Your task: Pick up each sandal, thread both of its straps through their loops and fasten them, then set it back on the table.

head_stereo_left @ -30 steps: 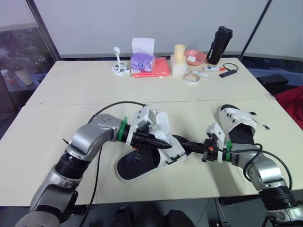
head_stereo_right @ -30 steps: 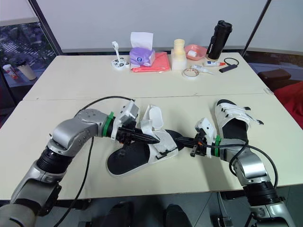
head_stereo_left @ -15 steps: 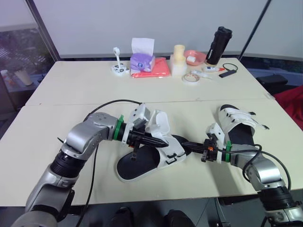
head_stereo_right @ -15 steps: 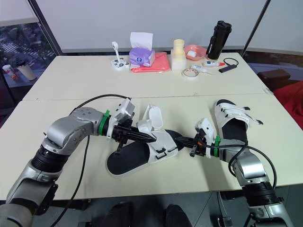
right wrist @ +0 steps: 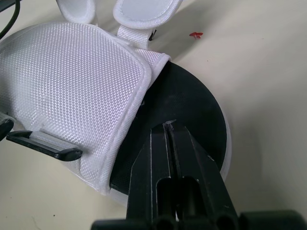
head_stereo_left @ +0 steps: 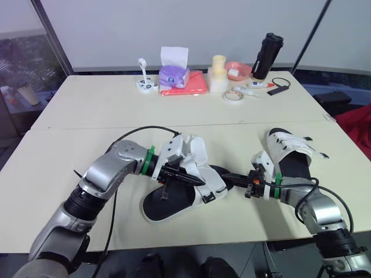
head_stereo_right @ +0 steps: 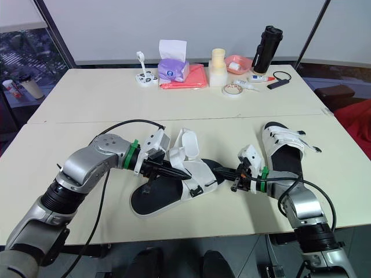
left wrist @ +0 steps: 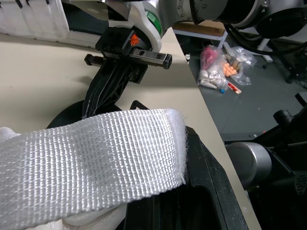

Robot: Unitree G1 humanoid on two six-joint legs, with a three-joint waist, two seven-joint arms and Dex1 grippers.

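Open sandal: the open sandal lies on the counter, near its edge and in the middle, between both arms.
Left tool: the left tool is narrow. It seems to pinch the white strap over the sandal.
Right tool: the right tool has its fingers pressed together, with the tip on the right end of the black sole. I judge that it pins the sandal down.
Step in hand: bring the strap end flat to the black loop. Do not twist it, and keep the sole pinned while you push.
In the way: the two tools are close together. The raised flaps can hide the loop from you.
Around: the fastened sandal rests just right of the right tool. The tissue box, black bottle and tape roll stand far away.
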